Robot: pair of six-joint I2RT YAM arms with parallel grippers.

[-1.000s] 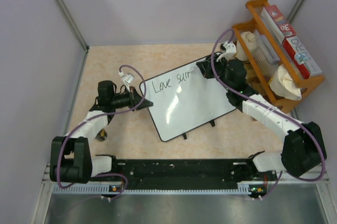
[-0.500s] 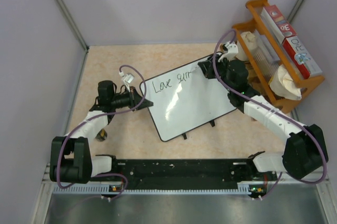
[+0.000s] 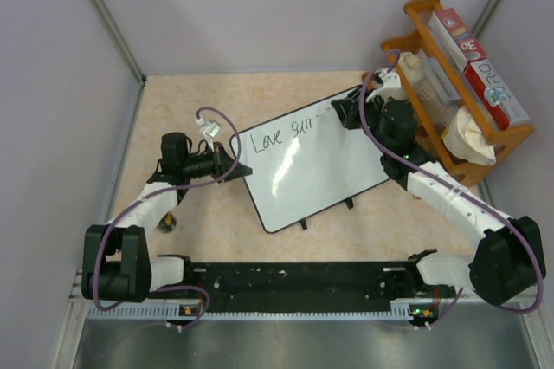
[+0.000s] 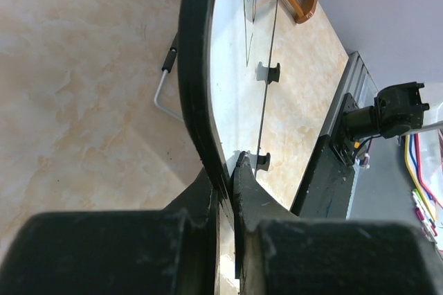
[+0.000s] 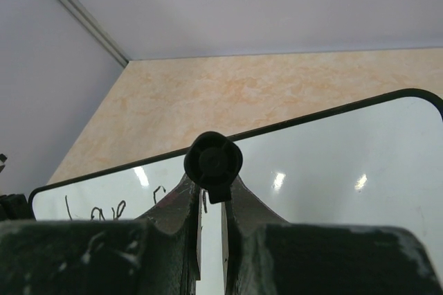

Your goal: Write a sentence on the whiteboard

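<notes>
The whiteboard (image 3: pixel 312 165) lay mid-way across the table (image 3: pixel 173 105), its left edge pinched in the closed left gripper (image 3: pixel 235 161), while the right gripper (image 3: pixel 341 113), clamped on a black marker (image 5: pixel 213 162), stood over its far right corner.

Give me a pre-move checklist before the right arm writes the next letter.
1. Left pincer shut on the whiteboard edge: ok.
2. Right pincer shut on the marker: ok.
3. Marker tip touching the whiteboard: cannot tell, the tip is hidden.
4. Blank surface below the writing: ok.
5. Whiteboard lying flat on the table: cannot tell; the left pincer has one corner.
6. Right arm clear of the wooden rack: cannot tell, they overlap in the top view.
</notes>
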